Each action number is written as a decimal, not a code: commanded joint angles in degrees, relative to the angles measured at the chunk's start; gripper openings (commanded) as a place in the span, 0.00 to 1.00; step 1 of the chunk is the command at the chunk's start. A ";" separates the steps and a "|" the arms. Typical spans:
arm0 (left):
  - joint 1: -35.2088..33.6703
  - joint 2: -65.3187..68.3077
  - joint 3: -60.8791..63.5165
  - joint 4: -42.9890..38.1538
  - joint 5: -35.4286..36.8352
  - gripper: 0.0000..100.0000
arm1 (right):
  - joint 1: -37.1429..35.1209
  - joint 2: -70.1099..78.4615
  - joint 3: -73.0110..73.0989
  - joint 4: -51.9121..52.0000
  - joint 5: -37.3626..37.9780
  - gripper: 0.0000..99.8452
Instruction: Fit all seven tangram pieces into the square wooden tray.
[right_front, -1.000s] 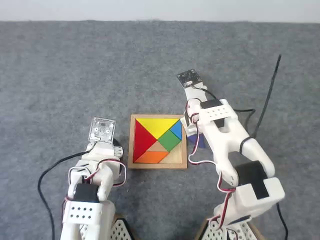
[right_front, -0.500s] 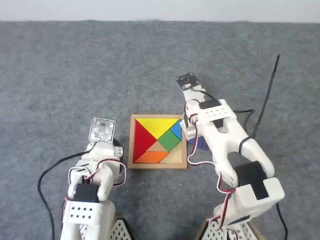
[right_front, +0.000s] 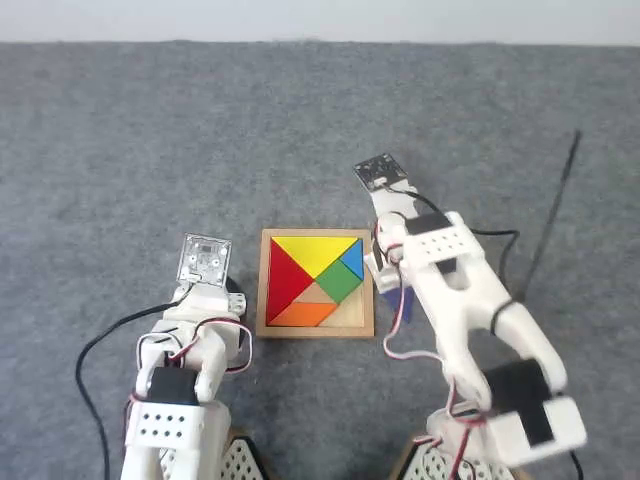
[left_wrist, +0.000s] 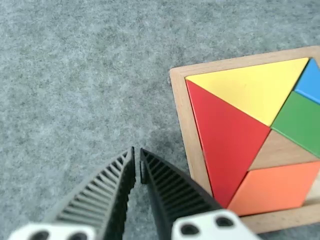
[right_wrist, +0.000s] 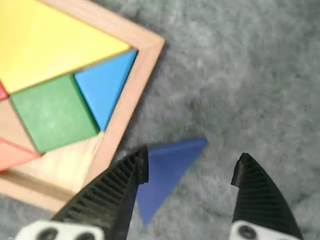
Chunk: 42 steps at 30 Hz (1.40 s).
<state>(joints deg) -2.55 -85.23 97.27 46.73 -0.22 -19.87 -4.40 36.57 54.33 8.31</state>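
Pickup of the seventh piece is the step in hand: six pieces (right_front: 315, 255) sit in the wooden tray (right_front: 316, 332), leaving its near-right corner (right_wrist: 70, 162) bare, while the dark blue triangle (right_wrist: 167, 167) lies on the bench (right_front: 150, 150) just right of the tray. The right end effector (right_wrist: 193, 155) hangs over it, spread wide and empty. The left end effector (left_wrist: 136, 150), nearly closed and empty, sits left of the tray. The next move likely calls for centring on the triangle, closing, then turning it to suit the gap.

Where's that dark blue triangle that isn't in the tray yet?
The dark blue triangle lies on the grey mat just outside the wooden tray's right edge, below the open right gripper.
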 joint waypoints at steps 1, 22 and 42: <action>-0.18 -0.79 -0.48 0.00 0.18 0.01 | -2.86 -7.69 4.66 -0.31 0.44 0.28; -0.18 -0.79 -0.48 0.00 0.18 0.01 | -4.53 4.97 0.53 -2.15 -1.41 0.28; -0.18 -0.79 -0.48 0.00 0.18 0.01 | 10.15 4.79 -2.64 -2.07 -4.48 0.04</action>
<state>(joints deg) -2.55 -85.23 97.27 46.73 -0.22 -14.24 0.62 37.89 51.52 4.18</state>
